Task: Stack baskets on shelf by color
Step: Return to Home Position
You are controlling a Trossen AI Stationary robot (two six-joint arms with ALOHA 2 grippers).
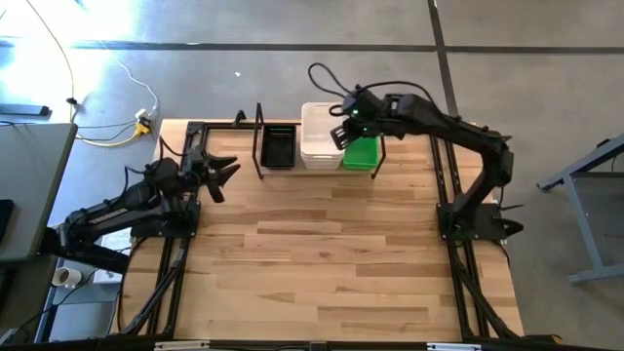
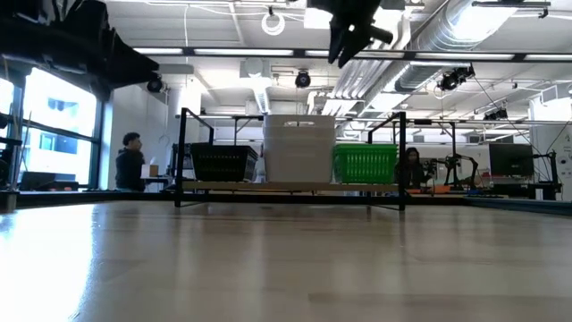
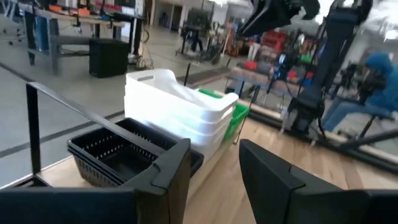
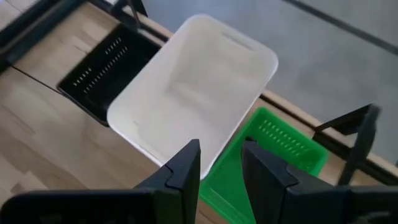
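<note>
Along the worktop's far edge the shelf holds black perforated baskets, a taller white stack, green baskets; right gripper above them — narrowly parted, empty; left gripper spread, empty.

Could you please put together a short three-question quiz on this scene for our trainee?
1. True or false: the stack of white translucent plastic bins stands in the middle of the black wire-frame shelf.
2. Multiple choice: the right gripper is A) shut on a bin, B) open and empty above the shelf, C) shut and empty.
3. Fill in: the stack of black perforated bins sits at the shelf's end nearer the ___ gripper, with the green perforated bins at the other end.

Key: 1 true. 2 B. 3 left gripper, open beside that end.
</note>
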